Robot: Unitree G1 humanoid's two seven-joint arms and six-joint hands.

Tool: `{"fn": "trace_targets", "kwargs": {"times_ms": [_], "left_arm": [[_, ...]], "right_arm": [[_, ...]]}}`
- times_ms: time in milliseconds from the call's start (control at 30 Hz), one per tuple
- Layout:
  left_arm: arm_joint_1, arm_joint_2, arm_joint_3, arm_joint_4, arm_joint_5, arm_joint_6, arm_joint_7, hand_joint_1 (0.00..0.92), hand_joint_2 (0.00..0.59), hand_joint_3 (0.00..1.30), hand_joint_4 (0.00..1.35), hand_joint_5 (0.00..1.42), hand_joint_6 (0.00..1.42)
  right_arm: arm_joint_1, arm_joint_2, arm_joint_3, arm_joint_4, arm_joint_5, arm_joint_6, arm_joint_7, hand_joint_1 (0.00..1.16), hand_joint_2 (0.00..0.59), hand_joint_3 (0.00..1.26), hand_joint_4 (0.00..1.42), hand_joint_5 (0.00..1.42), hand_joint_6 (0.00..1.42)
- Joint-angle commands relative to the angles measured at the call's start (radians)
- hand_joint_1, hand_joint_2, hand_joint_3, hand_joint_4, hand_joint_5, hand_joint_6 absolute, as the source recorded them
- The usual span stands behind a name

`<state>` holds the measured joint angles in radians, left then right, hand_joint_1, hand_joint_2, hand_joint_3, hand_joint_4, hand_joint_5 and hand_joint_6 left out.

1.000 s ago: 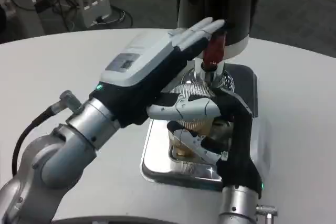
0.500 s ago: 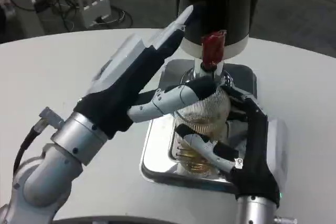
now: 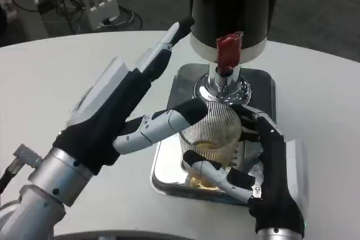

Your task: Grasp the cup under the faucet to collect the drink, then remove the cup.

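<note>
Cup: ribbed clear glass cup (image 3: 211, 130) with amber drink, held above the steel drip tray (image 3: 169, 167) below the chrome faucet (image 3: 221, 85).
Right hand (image 3: 264, 164): wrapped around the cup.
Left hand (image 3: 121, 111): spread wide, empty, thumb near the rim.
Risk: lifting could knock the rim against the faucet or thumb, spilling.

From my seat the cup (image 3: 211, 130) is hemmed in: the faucet (image 3: 223, 82) with its red lever (image 3: 228, 52) hangs just above its rim, and the dark dispenser body (image 3: 233, 4) walls off the far side. My right hand (image 3: 264, 167) fills the right flank, my left hand (image 3: 121, 108) the left. The white table (image 3: 50, 82) lies open to the left and the near edge of the steel drip tray (image 3: 169, 178) is bare.
</note>
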<state>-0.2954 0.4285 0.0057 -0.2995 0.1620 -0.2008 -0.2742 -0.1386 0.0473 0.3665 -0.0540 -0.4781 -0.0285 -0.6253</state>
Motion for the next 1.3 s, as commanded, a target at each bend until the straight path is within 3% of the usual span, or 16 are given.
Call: {"fn": "trace_targets", "kwargs": {"times_ms": [33, 267, 467, 800, 1100, 1300], "left_arm": [[0.101, 0.022, 0.028, -0.015, 0.047, -0.097, 0.024, 0.000, 0.072, 0.00, 0.00, 0.00, 0.00], [0.282, 0.037, 0.078, 0.034, 0.111, -0.266, 0.075, 0.000, 0.072, 0.00, 0.00, 0.00, 0.00], [0.382, 0.047, 0.097, 0.051, 0.230, -0.370, 0.138, 0.000, 0.078, 0.00, 0.00, 0.00, 0.00], [0.394, 0.070, 0.110, 0.080, 0.310, -0.426, 0.181, 0.000, 0.082, 0.00, 0.00, 0.00, 0.00], [0.456, 0.088, 0.135, 0.045, 0.428, -0.435, 0.231, 0.000, 0.084, 0.00, 0.00, 0.00, 0.00], [0.490, 0.083, 0.125, 0.027, 0.450, -0.424, 0.225, 0.000, 0.084, 0.00, 0.00, 0.00, 0.00]], "right_arm": [[0.067, 0.038, 0.017, -0.080, 0.011, 0.014, 0.070, 0.93, 0.133, 0.77, 0.88, 1.05, 1.11], [0.142, -0.001, -0.010, -0.194, 0.003, 0.068, 0.205, 0.93, 0.133, 0.77, 0.89, 1.06, 1.13], [0.184, 0.004, -0.015, -0.307, -0.011, 0.104, 0.287, 0.93, 0.133, 0.77, 0.89, 1.06, 1.13], [0.202, 0.014, -0.061, -0.379, 0.010, 0.166, 0.379, 0.93, 0.126, 0.78, 0.90, 1.08, 1.16], [0.265, -0.051, -0.140, -0.521, 0.043, 0.165, 0.492, 0.94, 0.123, 0.78, 0.90, 1.08, 1.19], [0.304, -0.061, -0.165, -0.547, 0.051, 0.136, 0.495, 0.94, 0.120, 0.78, 0.90, 1.09, 1.19]]}}
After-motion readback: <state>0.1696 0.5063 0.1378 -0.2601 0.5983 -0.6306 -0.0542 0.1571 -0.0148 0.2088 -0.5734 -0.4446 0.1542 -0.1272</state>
